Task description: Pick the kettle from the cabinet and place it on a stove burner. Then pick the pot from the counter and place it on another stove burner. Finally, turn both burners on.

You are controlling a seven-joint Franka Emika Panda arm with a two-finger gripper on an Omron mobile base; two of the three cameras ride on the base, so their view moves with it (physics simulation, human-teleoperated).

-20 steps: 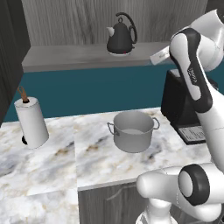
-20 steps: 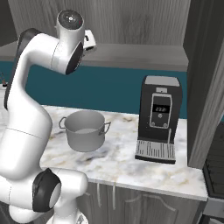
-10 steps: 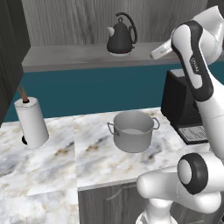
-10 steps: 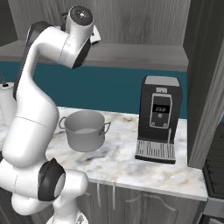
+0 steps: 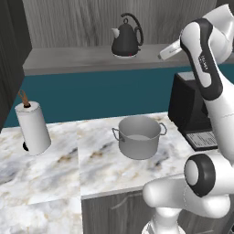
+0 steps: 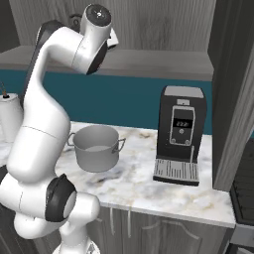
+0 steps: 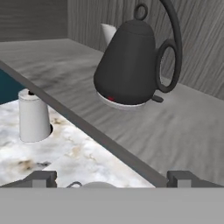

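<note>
In the left base view a paper towel roll [image 5: 33,129] stands at the left on the worktop [image 5: 55,169], the pot [image 5: 138,136] sits at centre, and the kettle [image 5: 126,38] stands upright on the cabinet [image 5: 68,61] shelf at upper centre. My end effector [image 7: 112,177], jaws spread wide and holding nothing, sits right of it at shelf height. In my hand view the kettle is straight ahead, its looping handle toward the frame's right.

The coffee machine [image 6: 179,134] carried a small lit display, but its characters were too blurred to read.
</note>
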